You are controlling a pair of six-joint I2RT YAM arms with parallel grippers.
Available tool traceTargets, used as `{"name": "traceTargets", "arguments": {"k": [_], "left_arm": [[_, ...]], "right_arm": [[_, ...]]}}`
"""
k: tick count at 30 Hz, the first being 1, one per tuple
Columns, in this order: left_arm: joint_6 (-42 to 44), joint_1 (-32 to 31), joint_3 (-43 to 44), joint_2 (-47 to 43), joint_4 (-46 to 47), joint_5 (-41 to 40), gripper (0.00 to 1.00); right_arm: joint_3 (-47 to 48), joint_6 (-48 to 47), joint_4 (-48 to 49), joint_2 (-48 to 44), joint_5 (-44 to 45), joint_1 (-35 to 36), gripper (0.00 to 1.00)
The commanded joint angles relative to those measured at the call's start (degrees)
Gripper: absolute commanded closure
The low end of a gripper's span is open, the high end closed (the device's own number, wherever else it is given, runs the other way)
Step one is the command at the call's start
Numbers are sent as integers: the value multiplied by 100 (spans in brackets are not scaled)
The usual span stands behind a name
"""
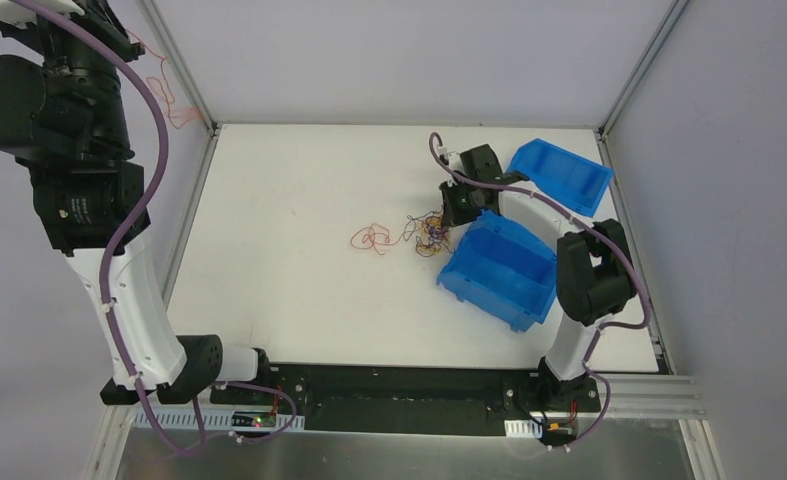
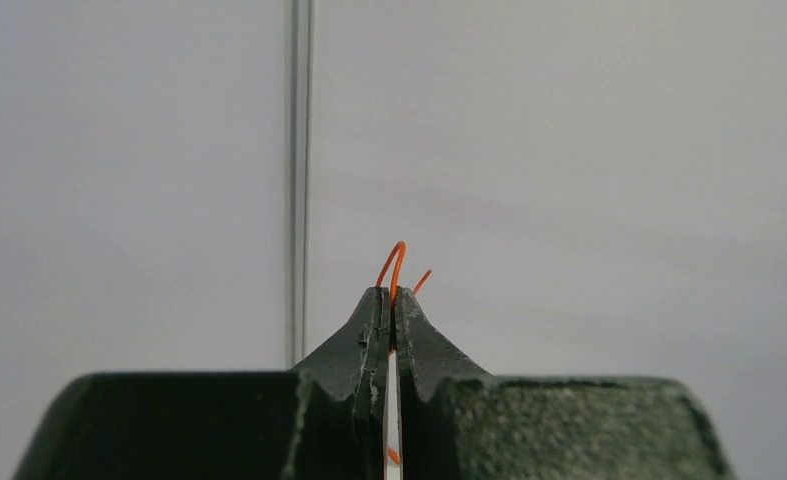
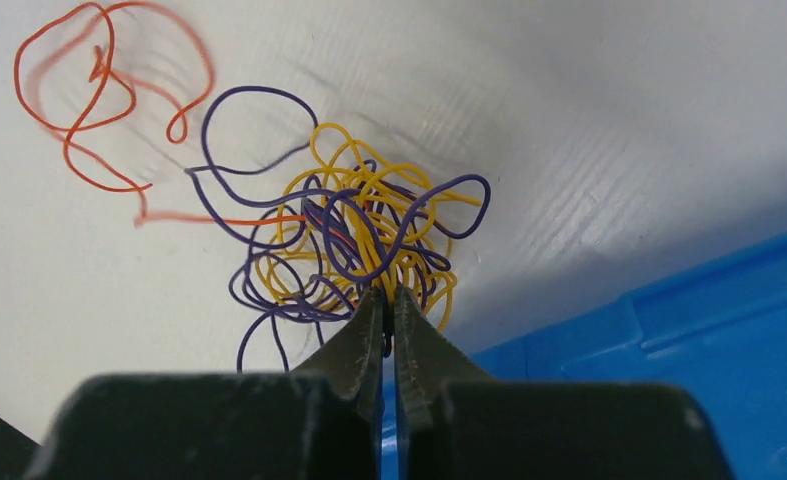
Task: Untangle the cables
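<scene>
- The left pincer (image 2: 389, 298) is closed tight on a thin orange cable (image 2: 393, 262). A small loop of it pokes out above the tips, and a short piece shows low in the slit between the jaws.
- From above, the left arm (image 1: 79, 150) is raised high beside the far-left corner of the desk (image 1: 289, 300), with that orange strand dangling beside it in the air.
- The right pincer (image 3: 389, 305) is closed at the right edge of the tangle (image 3: 364, 235), a knot of yellow and purple cables lying on the desk. Strands run in between its tips.
- A loose red-orange cable (image 3: 94, 100) lies curled on the desk to the left of the tangle, with one strand running into it.
- A blue bin (image 1: 499, 270) sits tilted just right of the tangle. A second blue bin (image 1: 561, 175) lies farther back.
- A pale marking (image 1: 79, 205) on the left arm's black joint is too small to read.
</scene>
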Motion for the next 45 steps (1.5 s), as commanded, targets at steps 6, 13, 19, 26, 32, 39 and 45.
{"name": "traceTargets", "arguments": {"k": [6,13,19,26,32,39,45], "left_arm": [[-856,1,-2217,-949,620,1542,100],[-1628,0,-3243,-1282,551,2682,100],[-3113,-8,-3986,-1145,714,4730,100],[-5061,-66,-5079,-1074,2414,5726,100],[-5648,-171,-5185,-943,2999,5982,100],[-5905,-320,-5278,-948,3172,6098,100],[-6282,-332,-5394,-941,3447,6150,100]], "right_arm": [[1826,429,139,410,-694,15,100],[2845,825,-84,501,-2276,147,24],[2174,1157,282,-384,-3071,206,13],[1703,1202,807,-1486,-2904,942,7],[1928,865,1165,-1302,-2119,1494,7],[2397,473,1346,-746,-1579,1969,12],[2478,331,1548,-592,-1010,2078,24]]}}
